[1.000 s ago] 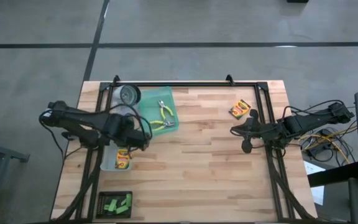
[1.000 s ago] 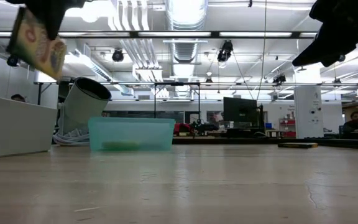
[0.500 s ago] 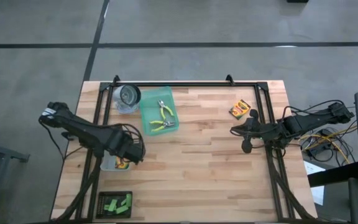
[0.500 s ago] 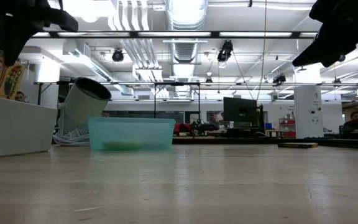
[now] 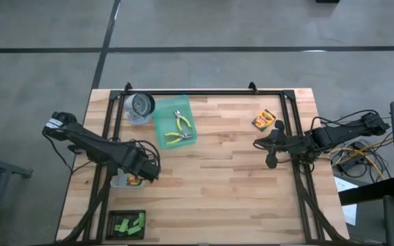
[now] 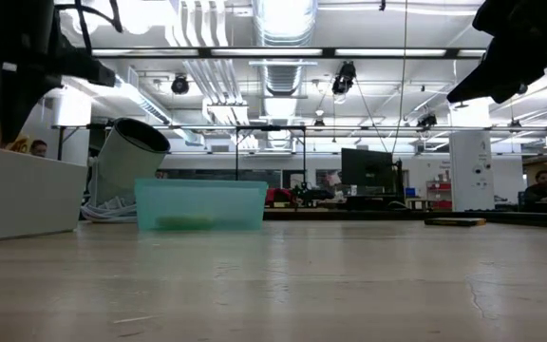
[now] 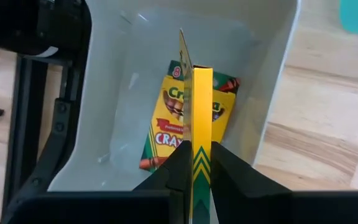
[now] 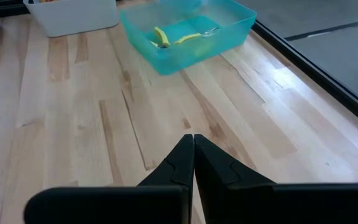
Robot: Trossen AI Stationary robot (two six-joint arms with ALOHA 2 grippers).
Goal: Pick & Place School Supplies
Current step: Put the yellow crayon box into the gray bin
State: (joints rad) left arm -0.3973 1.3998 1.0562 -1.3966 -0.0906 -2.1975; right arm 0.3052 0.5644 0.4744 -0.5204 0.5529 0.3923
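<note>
Jaws of the left gripper [image 7: 196,163] pinch a crayon box [image 7: 201,124] edge-on, above the clear bin [image 7: 272,81] where a second crayon box [image 7: 182,127] lies flat.

High view: left gripper [image 5: 144,171] over the bin at the table's left edge. Pliers [image 5: 178,128] sit in the teal tray [image 5: 163,119]; a third crayon box [image 5: 264,119] lies near the right arm; green blocks [image 5: 128,223] sit by the front edge.

Right wrist view: right gripper [image 8: 193,155] pressed together, empty, above bare wood.
</note>
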